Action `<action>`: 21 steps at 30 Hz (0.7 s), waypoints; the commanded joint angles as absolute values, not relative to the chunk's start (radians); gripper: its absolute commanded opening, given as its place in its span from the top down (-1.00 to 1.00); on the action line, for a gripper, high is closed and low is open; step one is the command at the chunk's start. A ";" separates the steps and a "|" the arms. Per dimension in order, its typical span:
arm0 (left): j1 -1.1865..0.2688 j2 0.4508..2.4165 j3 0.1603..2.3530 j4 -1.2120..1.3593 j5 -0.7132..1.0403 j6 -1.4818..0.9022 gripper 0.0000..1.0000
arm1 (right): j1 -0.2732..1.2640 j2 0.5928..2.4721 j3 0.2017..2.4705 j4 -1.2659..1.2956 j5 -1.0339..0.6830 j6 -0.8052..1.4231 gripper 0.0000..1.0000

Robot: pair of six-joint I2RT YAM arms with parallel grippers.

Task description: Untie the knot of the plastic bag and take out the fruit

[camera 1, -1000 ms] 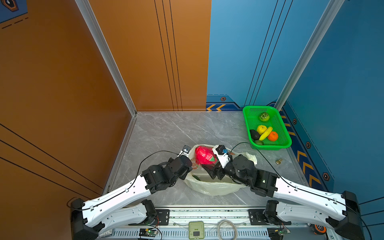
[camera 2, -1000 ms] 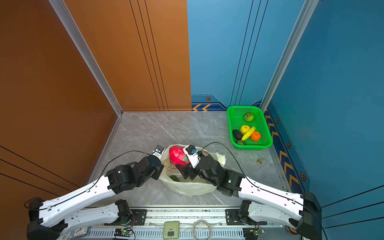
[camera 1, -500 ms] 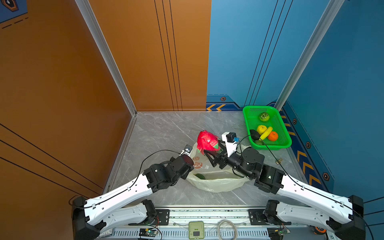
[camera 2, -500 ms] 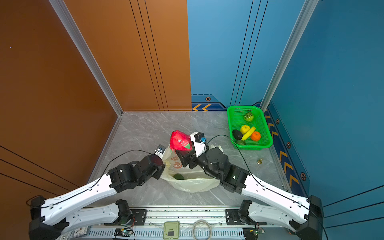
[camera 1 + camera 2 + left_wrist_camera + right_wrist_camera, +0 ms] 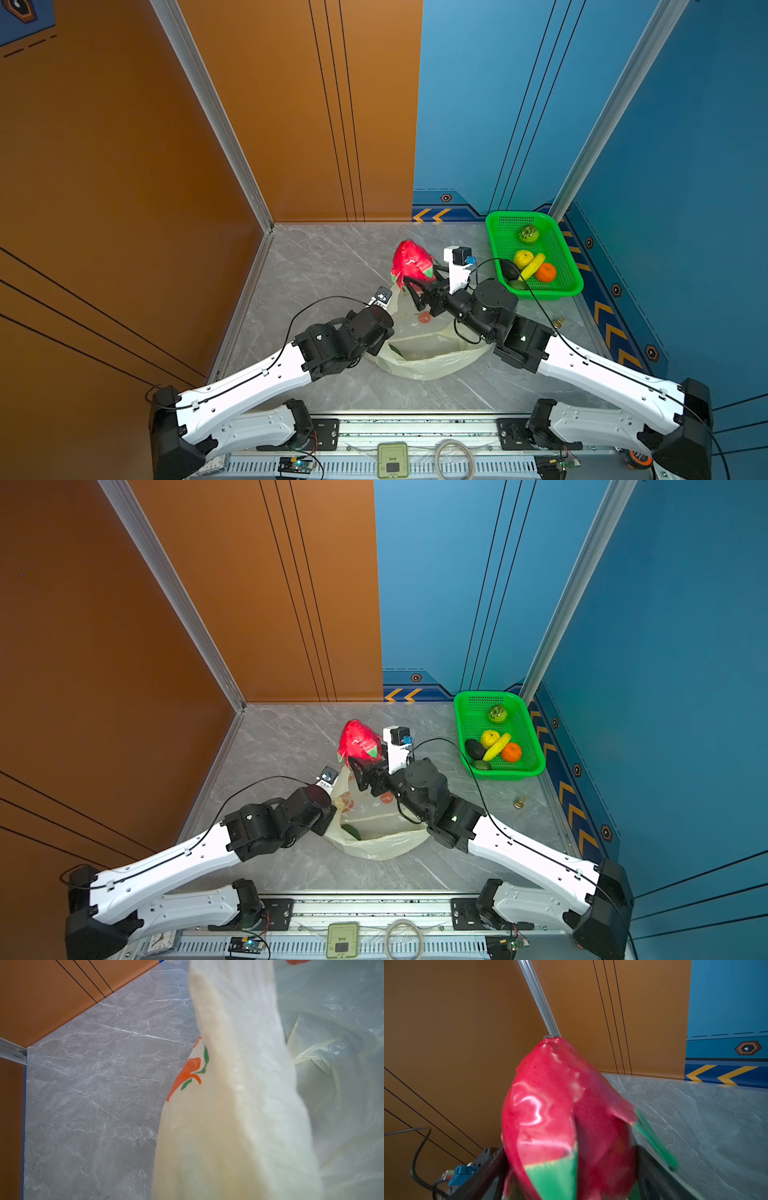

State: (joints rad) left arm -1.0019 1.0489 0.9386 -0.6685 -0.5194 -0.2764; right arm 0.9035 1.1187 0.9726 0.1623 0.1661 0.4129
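Clearly the right end effector (image 5: 416, 284) grasps the dragon fruit (image 5: 410, 258) low on its body, raised clear of the plastic bag (image 5: 424, 357) on the bench (image 5: 324, 257). Glossy, firm and likely heavy, it could slip. The left end effector (image 5: 389, 308) is clenched on the flimsy bag's rim.

Pale-yellow translucent plastic bag (image 5: 419, 361) with orange prints is slumped on the surface (image 5: 332, 266), mouth open. One edge is pinched up by the left claw (image 5: 388, 305), and a green fruit (image 5: 351, 832) lies inside. Pink-red dragon fruit (image 5: 411, 259) with green tips is held in the air by the right claw (image 5: 417, 286), over the bag's far edge. Banana (image 5: 533, 266), orange (image 5: 545, 272), yellow citrus (image 5: 523, 258), dark avocado (image 5: 509, 272), green avocado (image 5: 517, 285) and bumpy green fruit (image 5: 528, 233) sit in the green basket (image 5: 498, 232), well apart from the bag.
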 commanded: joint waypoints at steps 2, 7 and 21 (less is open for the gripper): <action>-1.008 1.034 0.944 -0.660 -0.518 -0.265 1.00 | 0.800 1.077 1.087 0.150 0.101 0.495 -0.42; -1.006 1.037 0.943 -0.660 -0.521 -0.270 1.00 | 0.665 1.068 1.159 0.054 0.034 0.547 -0.43; -1.003 1.032 0.939 -0.655 -0.512 -0.271 1.00 | 0.050 1.162 1.236 -0.162 -0.241 0.594 -0.45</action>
State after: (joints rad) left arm -1.0016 1.0473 0.9382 -0.6678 -0.5194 -0.2764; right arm 0.1139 1.1210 1.2102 -0.1211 -0.1467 0.5926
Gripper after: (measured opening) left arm 0.044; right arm 0.737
